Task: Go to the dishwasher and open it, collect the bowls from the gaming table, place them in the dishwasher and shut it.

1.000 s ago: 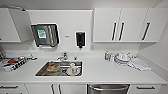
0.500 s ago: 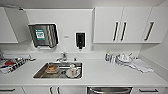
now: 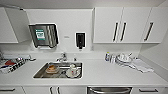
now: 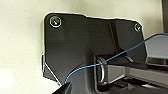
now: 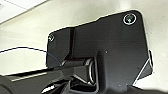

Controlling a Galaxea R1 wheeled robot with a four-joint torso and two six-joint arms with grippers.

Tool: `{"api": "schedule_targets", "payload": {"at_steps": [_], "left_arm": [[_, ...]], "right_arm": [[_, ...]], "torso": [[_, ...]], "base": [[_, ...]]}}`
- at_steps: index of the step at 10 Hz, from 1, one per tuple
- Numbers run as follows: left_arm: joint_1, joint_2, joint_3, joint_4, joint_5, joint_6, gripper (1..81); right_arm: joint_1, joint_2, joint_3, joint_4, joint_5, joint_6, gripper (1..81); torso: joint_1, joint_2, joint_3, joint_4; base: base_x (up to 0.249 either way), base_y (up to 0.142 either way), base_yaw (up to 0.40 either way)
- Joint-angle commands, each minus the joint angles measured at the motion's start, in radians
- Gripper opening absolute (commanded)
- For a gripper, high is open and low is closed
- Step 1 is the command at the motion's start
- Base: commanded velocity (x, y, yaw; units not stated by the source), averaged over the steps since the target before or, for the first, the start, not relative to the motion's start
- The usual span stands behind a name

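The dishwasher (image 3: 109, 90) sat under the front edge of the tabletop (image 3: 105, 75), a little right of the middle, with just its steel top strip and bar handle in sight at the bottom of the head view. Its door looked shut, so by my reading the opening step was not yet done.

Compared with the pictures from a moment before, the whole kitchen scene had slid slightly and grown a touch nearer; I take that as the robot closing in on the counter, not as anything on it moving. That would put the handle close to reach.

Left of the dishwasher, the steel sink (image 3: 60, 70) was set into the tabletop and held some crockery, with the tap (image 3: 63, 57) behind it. Toward the back right corner stood a cluster of dishes (image 3: 122, 59) and a cloth (image 3: 141, 66). On the wall above hung a paper-towel dispenser (image 3: 44, 35) and a dark soap dispenser (image 3: 80, 40), with white cabinets (image 3: 125, 25) to the right.

Whether the fingers of either arm were spread or closed, I cannot tell.
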Motion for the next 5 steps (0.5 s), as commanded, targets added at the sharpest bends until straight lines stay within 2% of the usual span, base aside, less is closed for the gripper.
{"api": "schedule_targets", "payload": {"at_steps": [1,2,3,4,5], "left_arm": [[-0.041,-0.138,0.134,-0.002,0.034,-0.002,81.1],[-0.041,-0.183,0.180,-0.002,-0.011,-0.003,81.1],[-0.041,-0.217,0.218,-0.001,-0.025,-0.003,81.1],[-0.041,-0.264,0.271,-0.001,-0.048,-0.003,81.1],[-0.041,-0.310,0.332,0.001,-0.074,-0.003,81.1]], "right_arm": [[0.048,-0.117,0.148,0.004,-0.071,0.004,81.1],[0.052,-0.172,0.238,0.004,-0.071,0.004,81.1],[0.066,-0.220,0.312,0.005,-0.073,0.006,81.1],[0.075,-0.283,0.407,0.007,-0.076,0.006,81.1],[0.083,-0.335,0.477,0.005,-0.076,0.004,81.1]], "torso": [[0.000,0.000,0.000,0.000],[0.000,0.000,0.000,0.000],[0.000,0.000,0.000,0.000],[0.064,-0.100,0.000,0.000],[0.067,-0.104,-0.048,-0.023]], "base": [[0.000,0.000,0.000],[0.000,0.000,0.000],[0.000,0.000,0.000],[0.000,0.000,0.000],[0.000,0.000,0.000]]}}
